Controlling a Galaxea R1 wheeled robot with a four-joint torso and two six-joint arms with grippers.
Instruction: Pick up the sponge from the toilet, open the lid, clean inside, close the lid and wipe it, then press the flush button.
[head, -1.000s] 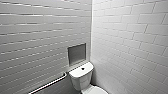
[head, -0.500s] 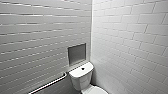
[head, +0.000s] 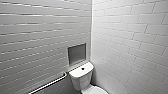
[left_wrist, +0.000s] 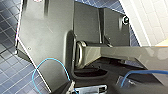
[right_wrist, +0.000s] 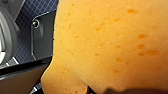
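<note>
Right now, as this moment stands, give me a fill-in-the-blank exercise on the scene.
1. The flush button sits on the tank top of the ____ toilet.
2. Close to the right wrist camera is a sponge coloured ____.
3. In the left wrist view, the floor tiles are dark ____.
Missing words: white; orange; blue.

toilet (head: 81, 77): bowl cut by lower edge | sponge (right_wrist: 112, 45): outline runs past edges

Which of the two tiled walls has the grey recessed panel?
The wall of long glossy tiles behind the toilet: the panel sits just above the tank, and a metal rail runs along it lower down. The brick-pattern wall is plain.
</note>
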